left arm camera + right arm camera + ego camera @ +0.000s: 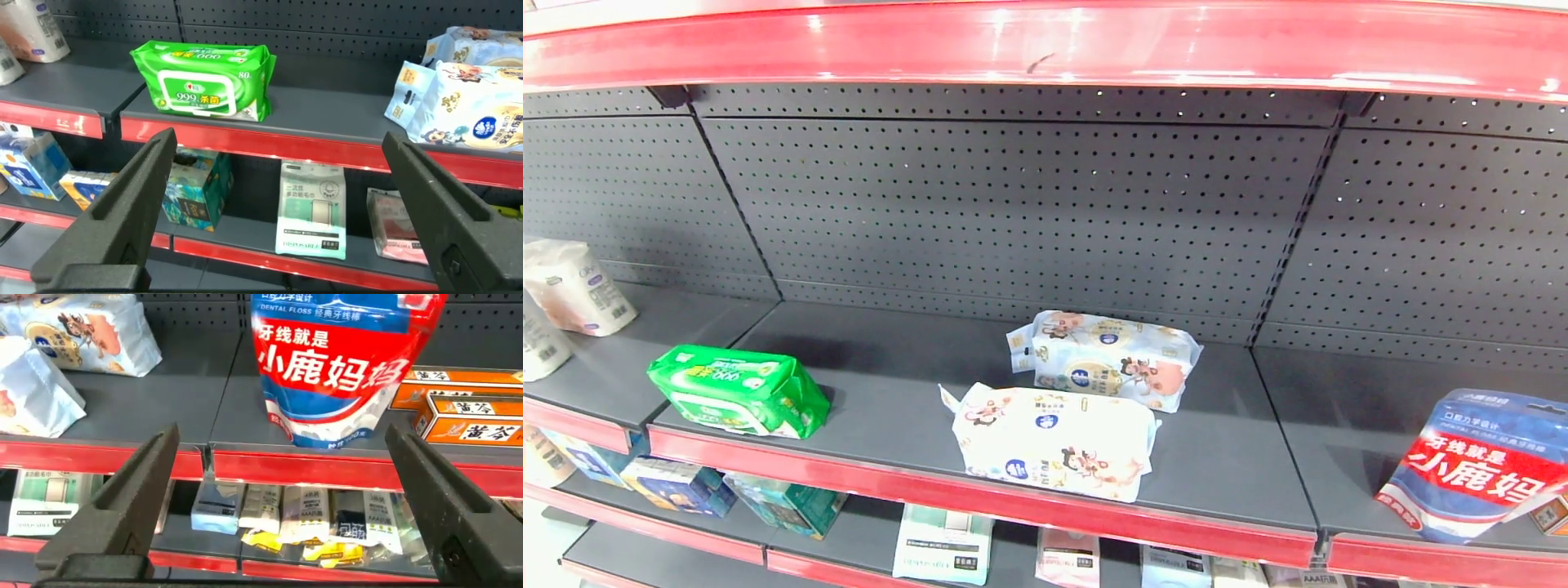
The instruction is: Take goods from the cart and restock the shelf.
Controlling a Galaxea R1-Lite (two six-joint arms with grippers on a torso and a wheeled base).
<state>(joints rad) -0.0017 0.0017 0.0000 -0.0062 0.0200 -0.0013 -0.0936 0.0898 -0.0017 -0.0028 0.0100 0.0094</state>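
Both grippers hang before the shelf with nothing in them. Your left gripper has its jaws spread wide and released, level with the red front edge of the middle board, facing the green wipes pack. Your right gripper is likewise released, jaws wide apart, in front of the right board, where the blue and red pouch stands.

From the head view, the green wipes pack stands on its long side at the front left corner of the middle board, close to the front edge. Right of that board's centre lie two white cartoon-printed packs. The front white pack reaches the front edge. The rear white pack lies just behind it, between it and the perforated back panel; you cannot tell whether the two touch.

On the right board the blue and red pouch stands tilted near the front edge. The orange boxes lie one behind the other just beside it, toward the right end. On the left board, white wrapped rolls sit at the far left end.

On the lower shelf, under the green pack, a teal box stands near blue cartons. A white and green pouch stands farther along, under the gap between the green pack and the white packs.
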